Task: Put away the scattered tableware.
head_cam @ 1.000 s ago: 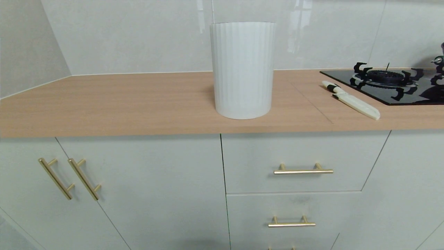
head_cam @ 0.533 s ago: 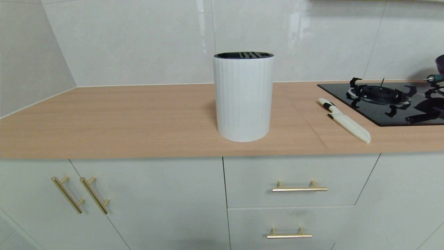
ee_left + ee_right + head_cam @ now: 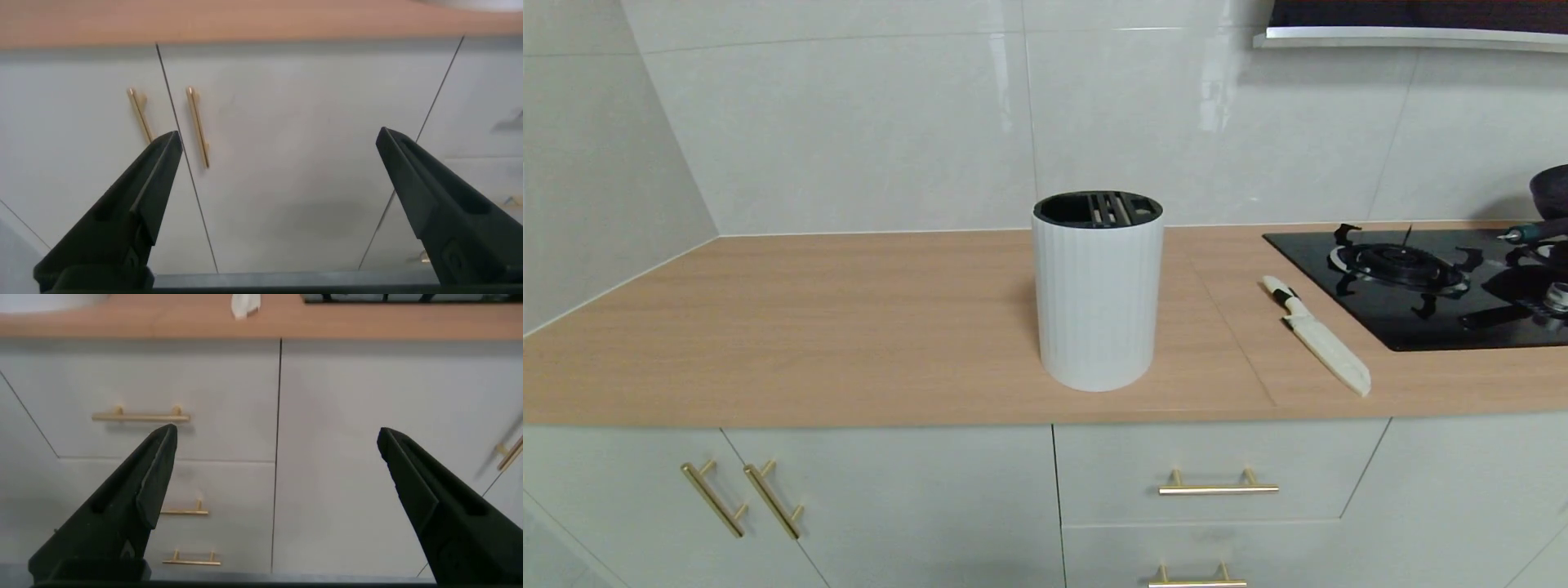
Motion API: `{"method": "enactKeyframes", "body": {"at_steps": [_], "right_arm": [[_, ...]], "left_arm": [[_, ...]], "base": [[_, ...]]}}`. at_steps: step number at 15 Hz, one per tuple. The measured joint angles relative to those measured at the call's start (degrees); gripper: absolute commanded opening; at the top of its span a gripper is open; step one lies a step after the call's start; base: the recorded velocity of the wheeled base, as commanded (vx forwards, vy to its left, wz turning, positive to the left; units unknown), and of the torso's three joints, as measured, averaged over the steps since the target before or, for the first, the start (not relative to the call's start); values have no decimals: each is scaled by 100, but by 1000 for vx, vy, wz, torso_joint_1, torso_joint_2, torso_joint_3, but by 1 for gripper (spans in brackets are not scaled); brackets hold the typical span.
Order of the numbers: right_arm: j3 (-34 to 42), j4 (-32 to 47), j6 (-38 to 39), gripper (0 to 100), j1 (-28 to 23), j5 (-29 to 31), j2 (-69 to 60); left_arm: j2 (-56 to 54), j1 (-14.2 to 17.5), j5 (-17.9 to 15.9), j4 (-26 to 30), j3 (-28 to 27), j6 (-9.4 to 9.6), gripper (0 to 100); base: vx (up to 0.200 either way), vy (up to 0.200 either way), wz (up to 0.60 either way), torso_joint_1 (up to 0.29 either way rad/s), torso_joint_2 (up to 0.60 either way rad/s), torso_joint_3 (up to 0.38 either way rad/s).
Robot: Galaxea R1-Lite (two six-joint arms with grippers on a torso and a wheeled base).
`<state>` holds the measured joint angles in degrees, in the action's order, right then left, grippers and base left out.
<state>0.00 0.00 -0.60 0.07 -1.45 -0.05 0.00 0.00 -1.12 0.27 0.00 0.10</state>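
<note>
My left gripper (image 3: 278, 135) and right gripper (image 3: 277, 431) hang spread wide and empty, low before the cupboard doors (image 3: 270, 188). The knife (image 3: 1315, 333) lies flat on the counter (image 3: 849, 327), between the white holder (image 3: 1098, 290) and the stove (image 3: 1421, 286). Being so thin, it may skid from my pinch or miss the holder's narrow slots.

The hob (image 3: 1421, 286) and a dark pan (image 3: 1553, 189) ran off the head view's right edge, and the hood (image 3: 1413, 24) off its top. The slots in the white holder (image 3: 1098, 302) had nothing sticking out of them. In the right wrist view the knife (image 3: 246, 304) was cut off but for its tip. The left end effector (image 3: 278, 135) and right end effector (image 3: 277, 430) had their spread fingers cropped at the base, and the bench (image 3: 245, 20) was a mere strip.
</note>
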Motion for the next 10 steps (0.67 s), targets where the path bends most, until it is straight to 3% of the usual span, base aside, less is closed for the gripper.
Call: {"method": "enactKeyframes", "body": {"at_steps": [10], "right_arm": [[0,0,0,100,0,-2,0]], "left_arm": [[0,0,-2,0,0,0,100]], "base": [[0,0,0,218,-522,-309]]}}
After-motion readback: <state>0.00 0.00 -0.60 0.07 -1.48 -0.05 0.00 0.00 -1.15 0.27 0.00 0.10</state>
